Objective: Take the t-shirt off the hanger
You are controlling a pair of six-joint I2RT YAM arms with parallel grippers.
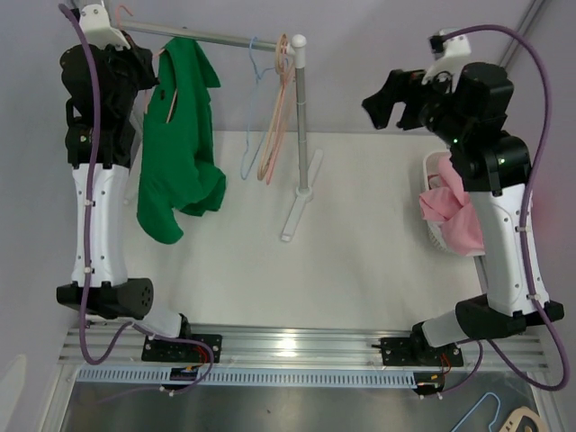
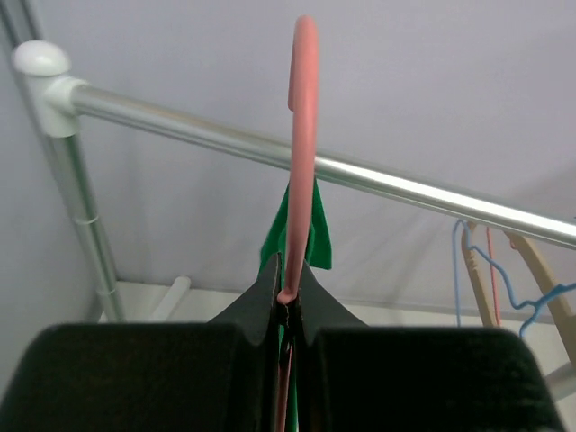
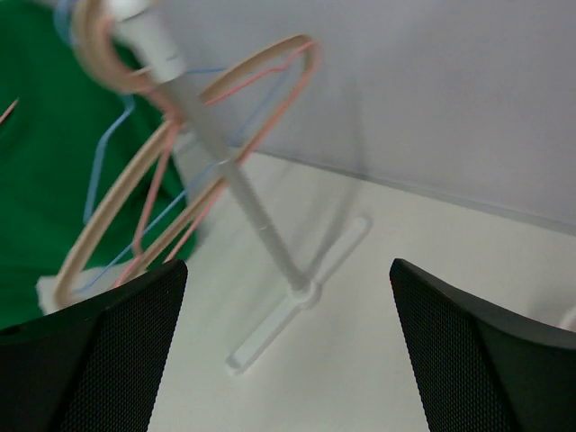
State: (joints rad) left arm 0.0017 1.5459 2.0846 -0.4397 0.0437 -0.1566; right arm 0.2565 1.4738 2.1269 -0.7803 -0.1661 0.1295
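A green t-shirt [image 1: 180, 135] hangs on a pink hanger [image 2: 304, 135] lifted off the metal rail [image 1: 225, 38] at the rack's left end. The shirt droops unevenly, bunched at its lower right. My left gripper [image 2: 288, 279] is shut on the pink hanger's neck just below the hook, beside the shirt's collar [image 2: 319, 238]; it is at the upper left in the top view [image 1: 142, 67]. My right gripper [image 1: 387, 101] is open and empty, held in the air right of the rack. Its wrist view [image 3: 288, 360] faces the rack post, with the shirt [image 3: 36, 162] at the left edge.
Several empty hangers, blue, pink and beige [image 1: 270, 117], hang at the rail's right end beside the upright post [image 1: 301, 126] and its white foot [image 1: 297, 211]. A white basket [image 1: 436, 236] holding pink cloth [image 1: 454, 216] sits at the right by my right arm.
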